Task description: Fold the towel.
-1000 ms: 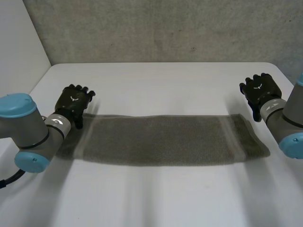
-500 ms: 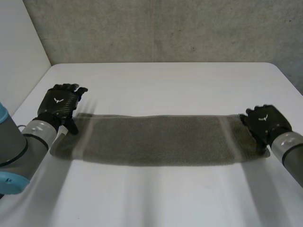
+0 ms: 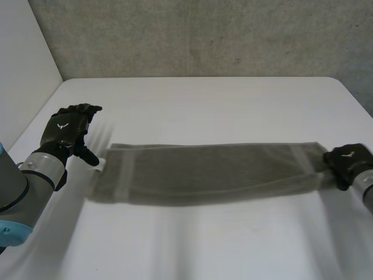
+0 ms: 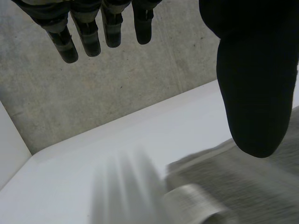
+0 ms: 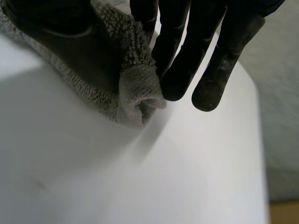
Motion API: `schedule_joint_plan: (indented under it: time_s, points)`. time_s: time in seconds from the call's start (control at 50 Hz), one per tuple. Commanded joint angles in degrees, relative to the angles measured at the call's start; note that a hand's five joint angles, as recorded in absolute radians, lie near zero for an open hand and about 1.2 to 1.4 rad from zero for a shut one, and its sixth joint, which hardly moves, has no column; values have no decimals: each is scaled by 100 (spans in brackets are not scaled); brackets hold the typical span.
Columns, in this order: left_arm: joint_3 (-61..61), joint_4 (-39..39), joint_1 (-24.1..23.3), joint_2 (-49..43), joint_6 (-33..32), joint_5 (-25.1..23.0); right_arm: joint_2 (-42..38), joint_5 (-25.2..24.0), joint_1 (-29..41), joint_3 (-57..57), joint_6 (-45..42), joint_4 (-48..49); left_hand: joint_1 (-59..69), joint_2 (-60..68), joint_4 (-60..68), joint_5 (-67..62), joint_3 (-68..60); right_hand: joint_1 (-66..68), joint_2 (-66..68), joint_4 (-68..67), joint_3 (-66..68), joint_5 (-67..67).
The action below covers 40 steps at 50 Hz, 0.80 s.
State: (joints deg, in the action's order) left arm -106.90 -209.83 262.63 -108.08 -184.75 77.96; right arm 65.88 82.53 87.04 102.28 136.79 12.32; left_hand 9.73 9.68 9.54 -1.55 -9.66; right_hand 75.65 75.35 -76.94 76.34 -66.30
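Since the earlier frame the towel [image 3: 210, 174] has been dragged toward the right edge of the worktop [image 3: 204, 105], so that its left end is now drawn clear of the left robot hand [image 3: 65, 129], while the right robot hand [image 3: 348, 163] has been carried closer to that right edge. The towel is laid as a long grey strip across the middle of the worktop, run from left to right. Its right end is gripped by the right robot hand: in the right wrist view a rolled fold of the cloth [image 5: 133, 88] is pinched between the thumb and the fingers [image 5: 175, 70]. The left robot hand is held open just beside the towel's far left corner, with its fingers [image 4: 84, 32] kept straight, set apart from the thumb, and nothing held. In the left wrist view a curled-up white label of the towel [image 4: 196, 200] is seen below that thumb.
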Motion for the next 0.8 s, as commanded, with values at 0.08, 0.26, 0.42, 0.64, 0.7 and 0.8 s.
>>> schedule_joint_plan:
  time_s: [0.08,0.26,0.42,0.64,0.7,0.8]
  points:
    - [-50,-14,-10,6,0,0,372,790,-533,-628,-2052,-1,27,32,46,155,-34,435,465,-306,366,-370]
    - [-85,-15,-37,6,0,0,523,826,2557,-1666,-796,25,27,32,46,155,-34,435,465,-306,366,-370]
    - [-120,-15,-54,15,-9,0,-454,870,4541,-2160,-707,25,27,32,46,155,-34,435,465,-306,366,-370]
    - [-138,-15,-107,-38,-9,0,-1158,799,5192,-1897,-576,104,27,32,46,155,-34,-4204,-4174,4333,-4273,4270]
    - [-138,-15,-133,-38,-17,0,-693,817,5104,-1616,-173,279,27,32,46,155,-34,-6565,-6535,6694,-6634,6630]
    - [-173,-15,-291,15,-17,0,126,764,4436,-964,726,447,27,32,46,155,-34,-6565,-6535,6694,-6634,6630]
